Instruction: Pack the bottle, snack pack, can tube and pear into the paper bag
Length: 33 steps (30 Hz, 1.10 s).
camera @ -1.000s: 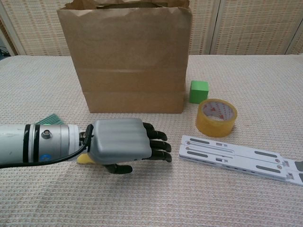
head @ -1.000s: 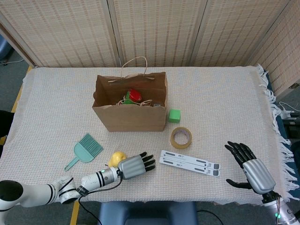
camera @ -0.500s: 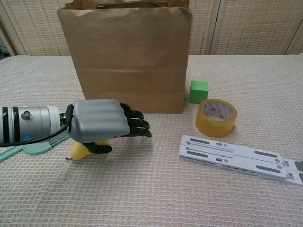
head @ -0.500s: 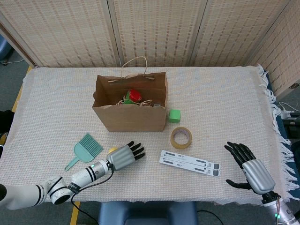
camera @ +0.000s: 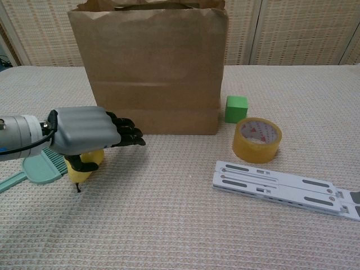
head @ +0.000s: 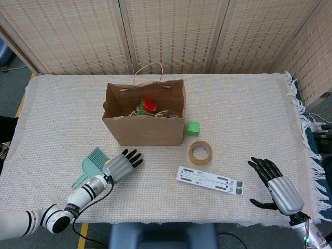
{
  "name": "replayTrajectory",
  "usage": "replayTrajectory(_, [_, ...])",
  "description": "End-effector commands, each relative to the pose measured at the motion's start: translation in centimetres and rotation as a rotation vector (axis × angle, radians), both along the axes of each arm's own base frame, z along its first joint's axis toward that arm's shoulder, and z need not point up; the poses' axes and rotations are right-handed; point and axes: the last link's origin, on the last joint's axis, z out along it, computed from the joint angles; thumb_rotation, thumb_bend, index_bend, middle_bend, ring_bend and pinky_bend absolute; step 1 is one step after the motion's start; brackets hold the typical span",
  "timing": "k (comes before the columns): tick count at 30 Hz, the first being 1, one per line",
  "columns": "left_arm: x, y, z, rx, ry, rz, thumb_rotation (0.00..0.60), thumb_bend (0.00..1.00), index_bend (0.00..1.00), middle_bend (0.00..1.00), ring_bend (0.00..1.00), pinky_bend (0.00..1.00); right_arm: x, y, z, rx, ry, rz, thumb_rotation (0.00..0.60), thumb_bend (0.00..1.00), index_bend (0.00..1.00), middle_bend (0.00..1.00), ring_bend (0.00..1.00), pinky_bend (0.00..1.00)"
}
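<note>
The brown paper bag (head: 145, 130) (camera: 149, 67) stands open at mid-table. A red-capped item (head: 149, 105) and green packaging show inside it. The yellow pear (camera: 84, 166) lies under my left hand (head: 123, 164) (camera: 84, 130), between thumb and palm while the other fingers stretch toward the bag's front left corner. In the head view the hand hides the pear. My right hand (head: 273, 184) hovers open at the near right of the table, fingers spread, holding nothing.
A teal hand brush (head: 95, 165) (camera: 39, 169) lies just left of my left hand. Right of the bag sit a green cube (head: 193, 128) (camera: 236, 108), a tape roll (head: 200, 152) (camera: 257, 139) and a flat white folding stand (head: 209, 180) (camera: 281, 185).
My left hand has moved left and toward the bag, pushing the pear along the table under it, to beside the brush. The right hand has stayed put.
</note>
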Motion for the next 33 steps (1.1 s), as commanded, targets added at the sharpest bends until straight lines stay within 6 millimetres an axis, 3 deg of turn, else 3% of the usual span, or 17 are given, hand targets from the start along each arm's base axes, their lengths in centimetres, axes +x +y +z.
replayTrajectory(1, [-0.7,-0.5,0.9,0.028,0.031,0.055,0.600,0.35,0.00,0.00,0.00,0.19,0.0,0.0,0.0,0.000,0.001,0.001,0.600,0.03,0.00,0.00,0.00,0.00])
replayTrajectory(18, [-1.8,-0.7,3.4,0.089,0.153,0.192,0.600,0.33,0.00,0.00,0.00,0.13,0.0,0.1,0.0,0.003,0.002,0.003,0.600,0.03,0.00,0.00,0.00,0.00])
replayTrajectory(33, [-1.9,-1.9,2.7,0.026,0.122,0.212,0.600,0.33,0.00,0.00,0.00,0.18,0.0,0.0,-0.1,0.008,0.007,-0.002,0.600,0.03,0.00,0.00,0.00,0.00])
